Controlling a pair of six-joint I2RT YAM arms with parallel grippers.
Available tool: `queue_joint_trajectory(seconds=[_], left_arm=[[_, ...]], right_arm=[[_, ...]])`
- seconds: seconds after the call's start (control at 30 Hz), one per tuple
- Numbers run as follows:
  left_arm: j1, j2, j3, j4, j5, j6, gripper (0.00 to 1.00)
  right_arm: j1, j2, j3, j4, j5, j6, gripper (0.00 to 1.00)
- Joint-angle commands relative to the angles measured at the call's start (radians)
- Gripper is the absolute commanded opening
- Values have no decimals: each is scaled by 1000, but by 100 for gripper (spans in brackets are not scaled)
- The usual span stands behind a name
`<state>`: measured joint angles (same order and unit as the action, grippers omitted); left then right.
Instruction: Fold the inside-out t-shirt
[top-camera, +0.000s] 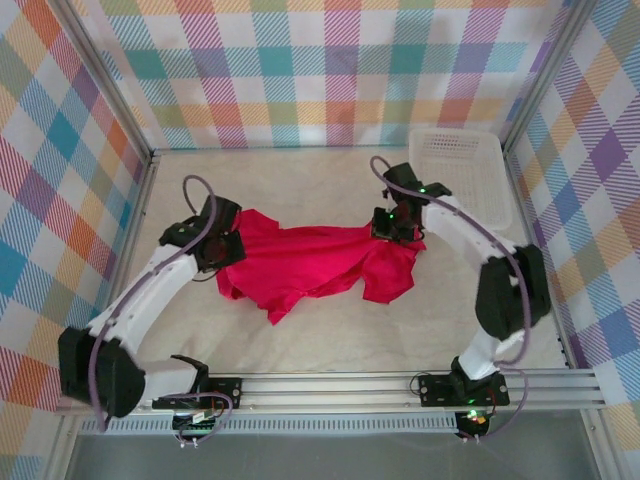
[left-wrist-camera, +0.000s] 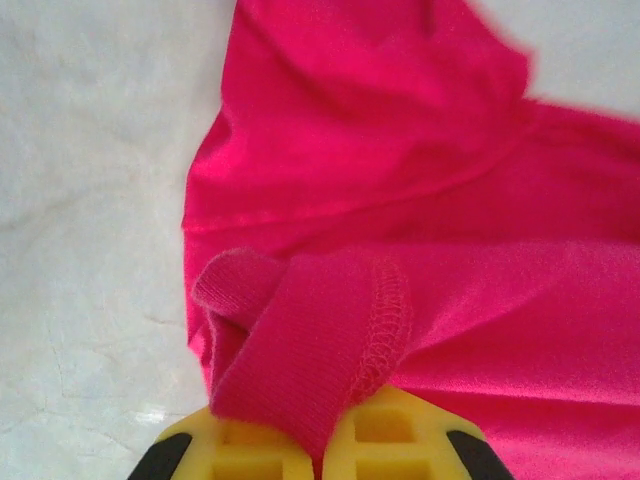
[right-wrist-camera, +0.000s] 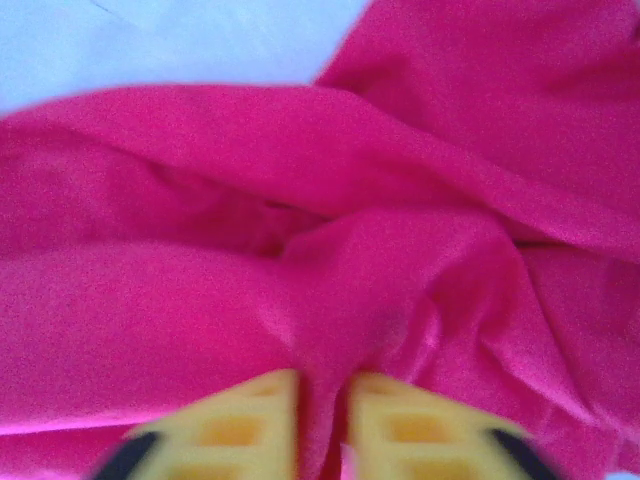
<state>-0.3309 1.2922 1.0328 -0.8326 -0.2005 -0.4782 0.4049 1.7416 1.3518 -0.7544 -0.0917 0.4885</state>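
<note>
While the left tool and, farther right, the right tool each clamp the inside-out t-shirt bunched mid-tabletop, either thin hold could slip.
Left pinches only a stitched hem fold and right nips loose gathered cloth, so pulling apart may drag layers unevenly.

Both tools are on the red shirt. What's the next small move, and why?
The left tool pinches a stitched edge, the right tool has a fold of cloth between its fingers, and the t-shirt lies bunched and wrinkled between them. I'd probably draw the two slowly apart to stretch it flat, since it looks too crumpled to fold as it is.
</note>
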Motion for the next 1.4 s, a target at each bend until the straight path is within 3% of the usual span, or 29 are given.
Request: queue_joint_trajectory(seconds=[0.0, 0.1, 0.2, 0.4, 0.57, 0.63, 0.73, 0.8, 0.83, 0.9, 1.0, 1.17, 1.27, 1.37], left_arm=[[12, 19, -41, -5, -41, -21, 30], [12, -15, -78, 6, -45, -40, 50], [12, -67, -128, 25, -13, -63, 64], [12, -137, -276, 164, 135, -123, 66], [12, -64, -356, 343, 212, -191, 65], [12, 3, -344, 390, 203, -203, 64], [16, 119, -288, 442, 176, -214, 56], [21, 203, -223, 441, 102, -203, 44], [31, 251, -174, 428, 60, -191, 32], [68, 367, -26, 355, 4, -159, 15], [127, 525, 223, 217, -47, -114, 0], [184, 594, 506, 45, -38, -39, 0], [184, 530, 568, -47, -52, -3, 0], [185, 400, 519, -94, -67, 0, 0]], right_arm=[[7, 29, -28, -10, -58, -5, 48], [44, -51, -133, 11, -16, 2, 60], [101, -139, -243, 32, 4, 19, 65], [185, -132, -371, 108, 13, 73, 62], [194, -7, -343, 170, 29, 81, 58], [195, 51, -297, 172, 70, 70, 49], [193, 142, -190, 153, 122, 55, 21], [186, 204, -97, 138, 132, 43, 4], [181, 231, -50, 133, 131, 35, 1], [163, 303, 78, 106, 129, 12, 0], [118, 404, 298, 31, 107, -25, 0], [81, 426, 586, -192, 72, -125, 0], [81, 309, 556, -255, 35, -173, 0], [87, 123, 422, -287, 8, -191, 0]])
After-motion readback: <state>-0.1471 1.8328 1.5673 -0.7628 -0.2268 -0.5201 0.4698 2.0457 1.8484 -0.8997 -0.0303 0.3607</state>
